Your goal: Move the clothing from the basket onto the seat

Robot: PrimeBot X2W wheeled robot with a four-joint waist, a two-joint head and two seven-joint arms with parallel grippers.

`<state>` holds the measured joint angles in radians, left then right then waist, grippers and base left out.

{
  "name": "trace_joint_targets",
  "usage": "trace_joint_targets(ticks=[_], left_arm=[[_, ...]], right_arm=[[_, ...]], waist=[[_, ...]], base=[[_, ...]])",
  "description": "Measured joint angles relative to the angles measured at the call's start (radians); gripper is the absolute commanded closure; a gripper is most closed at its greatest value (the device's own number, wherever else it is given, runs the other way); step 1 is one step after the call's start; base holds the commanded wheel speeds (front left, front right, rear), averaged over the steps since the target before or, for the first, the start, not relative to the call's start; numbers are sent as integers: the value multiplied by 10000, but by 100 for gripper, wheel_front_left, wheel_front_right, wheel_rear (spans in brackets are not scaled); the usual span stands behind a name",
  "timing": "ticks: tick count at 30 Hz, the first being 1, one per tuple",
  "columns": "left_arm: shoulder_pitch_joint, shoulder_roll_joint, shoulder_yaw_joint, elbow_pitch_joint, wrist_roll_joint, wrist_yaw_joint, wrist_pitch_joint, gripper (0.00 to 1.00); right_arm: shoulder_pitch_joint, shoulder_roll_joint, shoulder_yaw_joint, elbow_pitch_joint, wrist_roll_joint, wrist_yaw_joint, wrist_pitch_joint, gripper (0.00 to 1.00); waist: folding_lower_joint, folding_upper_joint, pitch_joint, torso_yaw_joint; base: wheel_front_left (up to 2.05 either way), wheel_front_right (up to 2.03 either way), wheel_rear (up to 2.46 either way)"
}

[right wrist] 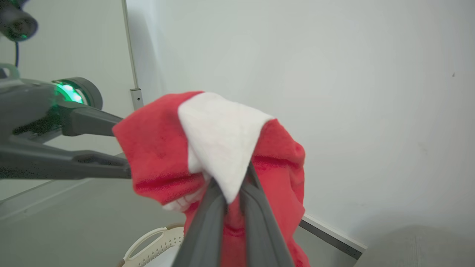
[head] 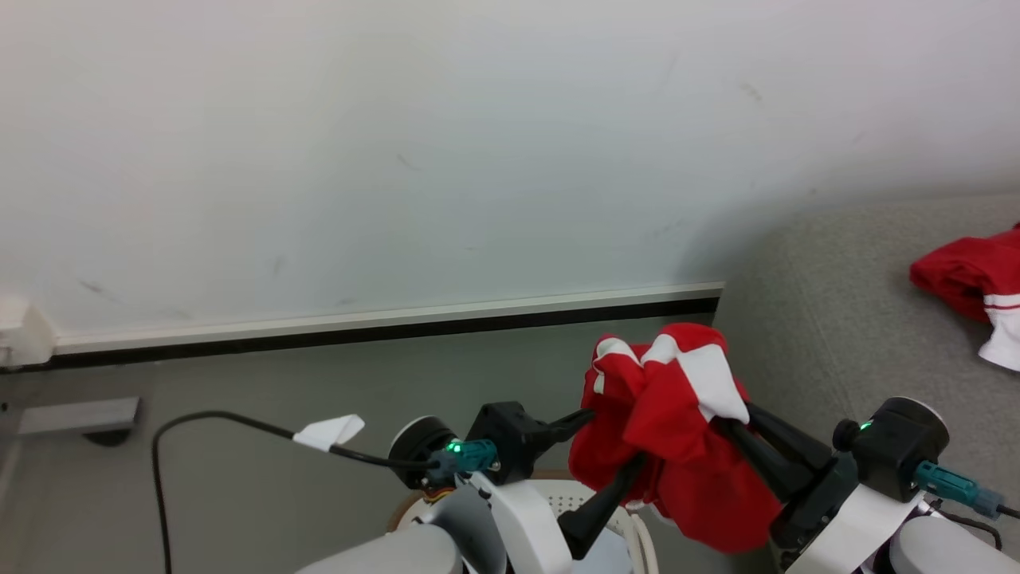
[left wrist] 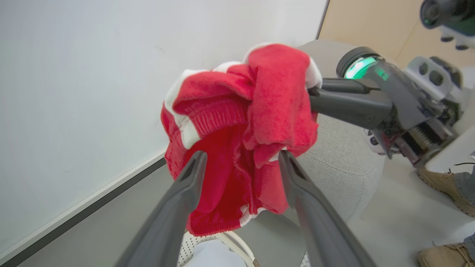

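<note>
The right gripper (right wrist: 233,181) has its two dark fingers pressed together on the red garment (head: 669,430), nipping a fold of white trim and red pile near the top of the bunch, so the cloth hangs in the air from that pinch. The left gripper (left wrist: 241,157) comes at the same bunch from the other side with its fingers spread wide, one tip at each flank of the lower folds. It looks to be steadying rather than clamping, though I cannot tell how much weight it takes. The garment hangs just above the basket (head: 574,501), whose perforated white wall and handle show beneath it. What matters for the coming move is that the seat (head: 837,319) lies to the robot's right of the bundle. Its grey cushion starts just beside the cloth and runs away rightward to where a second red garment (head: 968,275) lies. The right arm is nearer the seat and has the firm hold, so I judge the carry goes rightward, with the left fingers letting the cloth slip free.
</note>
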<state>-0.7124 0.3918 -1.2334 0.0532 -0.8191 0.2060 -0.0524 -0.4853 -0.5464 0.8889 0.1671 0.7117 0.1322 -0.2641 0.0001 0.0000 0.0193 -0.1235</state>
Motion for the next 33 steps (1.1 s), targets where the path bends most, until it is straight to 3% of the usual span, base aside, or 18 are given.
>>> trace_joint_targets(ticks=[17,24,33], left_arm=[[-221,-932,-12,968,128,-215,-451,0],[-841,-1081,-48,1135,491,-221,-263,0],[-3092,-1741,249,1423,1174,-399,176,0]], right_arm=[[1094,-725,-2240,-1312,-556,0,-2,100],[1188,-491,-3641,-1344,-546,0,0,100],[-112,-456,-7022,-941,-663,0,0,100]], waist=[[-1,1,764,-2652],[-1,0,1564,-2812],[0,1,3650,-2421]], base=[[0,0,0],[0,0,0],[0,0,0]])
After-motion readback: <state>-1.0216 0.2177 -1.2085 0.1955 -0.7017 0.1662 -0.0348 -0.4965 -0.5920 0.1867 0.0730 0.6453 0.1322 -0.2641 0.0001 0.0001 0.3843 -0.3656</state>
